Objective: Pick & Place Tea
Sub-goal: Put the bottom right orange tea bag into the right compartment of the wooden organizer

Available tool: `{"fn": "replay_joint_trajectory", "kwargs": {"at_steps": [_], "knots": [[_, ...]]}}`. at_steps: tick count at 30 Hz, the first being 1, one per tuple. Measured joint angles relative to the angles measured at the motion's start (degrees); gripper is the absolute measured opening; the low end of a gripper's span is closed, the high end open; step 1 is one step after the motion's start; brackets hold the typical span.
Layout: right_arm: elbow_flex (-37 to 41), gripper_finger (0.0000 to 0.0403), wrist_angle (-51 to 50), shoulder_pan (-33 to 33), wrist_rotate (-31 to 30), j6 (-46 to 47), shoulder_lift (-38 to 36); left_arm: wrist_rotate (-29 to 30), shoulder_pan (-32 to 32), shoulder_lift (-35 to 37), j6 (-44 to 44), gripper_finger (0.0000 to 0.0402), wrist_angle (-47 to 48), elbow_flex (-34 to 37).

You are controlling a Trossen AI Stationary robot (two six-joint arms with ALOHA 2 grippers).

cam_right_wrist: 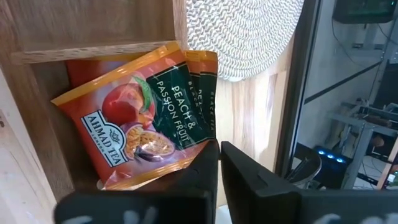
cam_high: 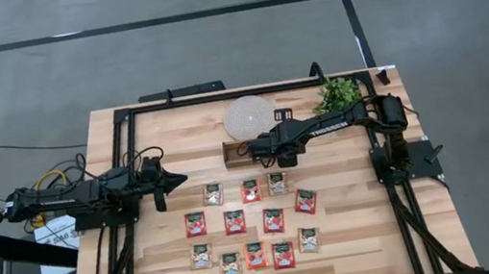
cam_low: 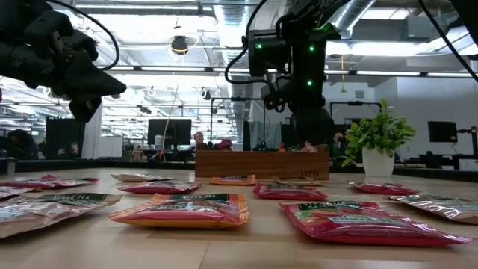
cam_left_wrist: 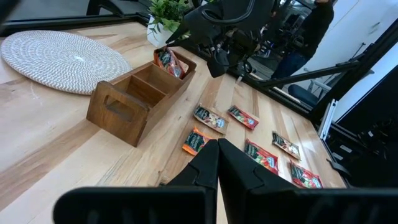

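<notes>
So far 2 orange sachets (cam_right_wrist: 140, 124) lean inside the wooden tray's (cam_high: 232, 150) right-hand compartment, with the right gripper (cam_right_wrist: 219, 155) pressed together on the edge of the upper one. Roughly 12 sachets (cam_high: 235, 221) wait on the table (cam_high: 164, 120). Left gripper (cam_high: 176, 178) hovers left, fingers together.

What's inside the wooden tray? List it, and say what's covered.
One end compartment of the wooden tray holds orange tea sachets, one overlapping a second. The other two compartments look bare. Anything beneath the sachets is covered. The right tool is shut on the edge of the upper one.
</notes>
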State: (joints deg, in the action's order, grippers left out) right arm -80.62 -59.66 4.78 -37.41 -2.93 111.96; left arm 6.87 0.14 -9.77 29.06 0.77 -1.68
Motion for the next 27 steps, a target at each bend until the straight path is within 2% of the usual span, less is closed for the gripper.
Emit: {"fn": "replay_joint_trajectory", "kwargs": {"at_steps": [4, 12, 17, 27], "knots": [[0.0, 0.0002, -0.1, 0.4, 0.0, 0.0, 0.0, 0.0, 0.0, 0.0, 0.0, 0.0000, 0.0, 0.0], [0.0, 0.0013, -3.2, 0.6, 0.4, 0.1, 0.0, 0.0, 0.0, 0.0, 0.0, 0.0000, 0.0, 0.0], [0.0, 0.0004, -4.0, 0.6, 3.2, 1.8, 0.0, 0.0, 0.0, 0.0, 0.0, 0.0000, 0.0, 0.0], [0.0, 0.0003, -4.2, 0.6, 3.1, 3.0, 0.0, 0.0, 0.0, 0.0, -0.1, 0.0000, 0.0, 0.0]]}}
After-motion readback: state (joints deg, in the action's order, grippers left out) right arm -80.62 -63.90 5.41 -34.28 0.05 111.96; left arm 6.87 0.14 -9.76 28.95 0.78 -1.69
